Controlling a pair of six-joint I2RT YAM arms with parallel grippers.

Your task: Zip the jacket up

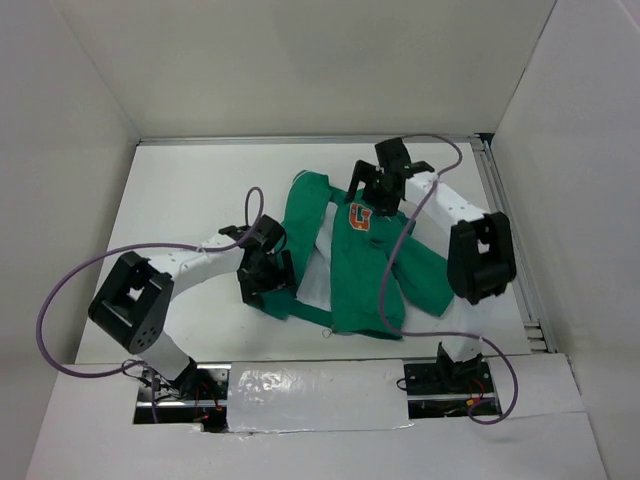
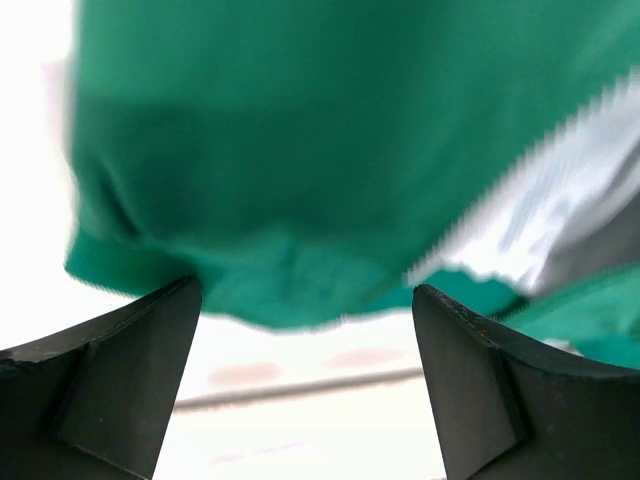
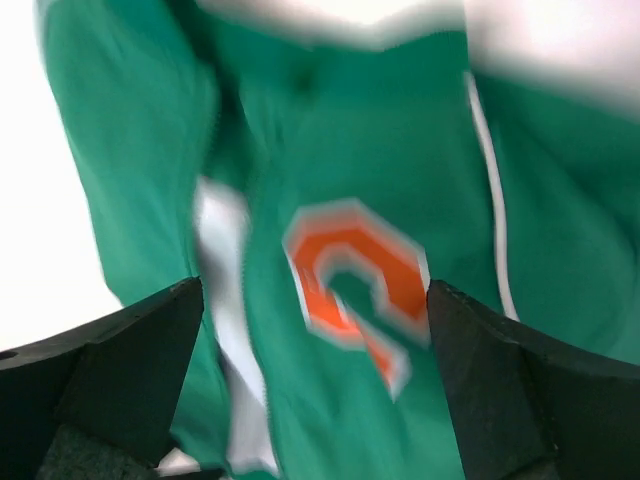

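Across the middle of the counter [image 1: 190,190] the jacket [image 1: 350,275] lies front-up and unzipped (white lining shows between the panels). Left tool [image 2: 305,300] hovers spread at the hem, right tool [image 3: 312,295] spread above the chest patch [image 3: 355,285]; zipping appears unstarted.

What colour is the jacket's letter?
The letter is orange with a white edge; the right wrist view shows it best.

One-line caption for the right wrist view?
Open right gripper above the unzipped green jacket, orange G patch framed between its fingers.
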